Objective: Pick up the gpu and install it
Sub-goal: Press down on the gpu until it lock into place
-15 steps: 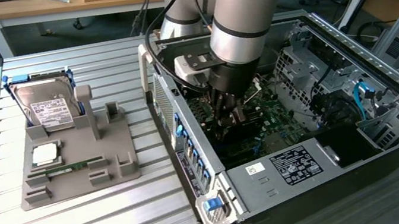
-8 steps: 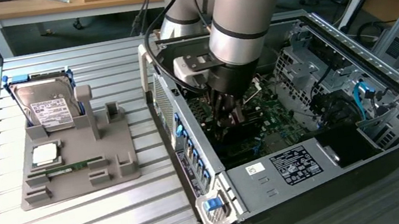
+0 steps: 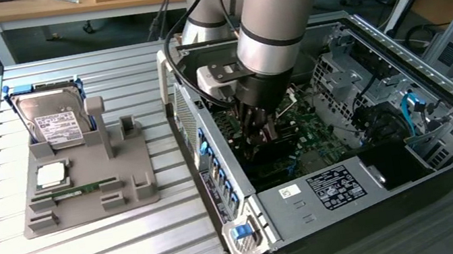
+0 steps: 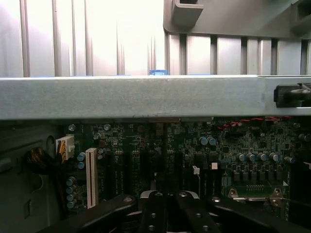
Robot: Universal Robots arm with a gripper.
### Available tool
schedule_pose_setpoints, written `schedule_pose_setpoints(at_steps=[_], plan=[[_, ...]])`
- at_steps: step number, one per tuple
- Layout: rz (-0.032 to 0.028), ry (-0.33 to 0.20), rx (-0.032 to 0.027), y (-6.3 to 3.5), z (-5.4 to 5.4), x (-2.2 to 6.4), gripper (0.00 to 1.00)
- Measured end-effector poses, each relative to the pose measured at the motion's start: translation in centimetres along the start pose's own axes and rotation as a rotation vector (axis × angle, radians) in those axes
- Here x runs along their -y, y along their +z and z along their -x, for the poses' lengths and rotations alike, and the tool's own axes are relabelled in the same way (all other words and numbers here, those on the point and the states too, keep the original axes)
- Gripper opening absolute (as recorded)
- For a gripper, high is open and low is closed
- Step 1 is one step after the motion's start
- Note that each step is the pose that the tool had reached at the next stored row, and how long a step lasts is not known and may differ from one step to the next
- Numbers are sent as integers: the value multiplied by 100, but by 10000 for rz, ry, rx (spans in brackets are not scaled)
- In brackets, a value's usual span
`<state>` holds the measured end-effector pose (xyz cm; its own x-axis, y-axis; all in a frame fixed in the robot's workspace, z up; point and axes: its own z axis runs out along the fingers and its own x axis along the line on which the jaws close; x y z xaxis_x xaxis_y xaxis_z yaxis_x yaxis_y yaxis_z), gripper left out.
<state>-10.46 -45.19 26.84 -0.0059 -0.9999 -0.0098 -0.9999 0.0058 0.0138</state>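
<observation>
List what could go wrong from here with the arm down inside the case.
1. The gripper sits low over the motherboard, jaws shut; any sideways drift could scrape capacitors or slots.
2. Loose cables and the drive cage crowd the arm; a tilt could snag them.
3. The case wall stands close beside the gripper, so a careless lift could hit it.

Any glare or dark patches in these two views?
Wrist view: the slatted table beyond the case wall is washed out by glare, and the motherboard sits dim. Exterior view: evenly lit, with the case interior in shadow under the arm.
</observation>
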Motion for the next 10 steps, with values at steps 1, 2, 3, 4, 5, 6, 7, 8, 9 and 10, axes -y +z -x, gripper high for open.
schedule_pose_setpoints(at_steps=[1, 2, 3, 4, 5, 6, 7, 8, 9, 10], plan=[[-4, -1, 8, -9, 1, 0, 10], [-14, -2, 27, -27, 3, 1, 10], [-5, -2, 1, -91, 2, -1, 10], [-2, -3, -4, -116, 2, -1, 10], [-2, -3, -5, -132, 2, -1, 10], [-2, -4, -8, -150, 2, 5, 10], [-2, -3, -8, -153, 3, 12, 10], [-1, -2, -8, -154, 4, 25, 10], [4, -1, -9, -155, 3, 62, 10], [20, -1, -8, -155, 3, 118, 10]])
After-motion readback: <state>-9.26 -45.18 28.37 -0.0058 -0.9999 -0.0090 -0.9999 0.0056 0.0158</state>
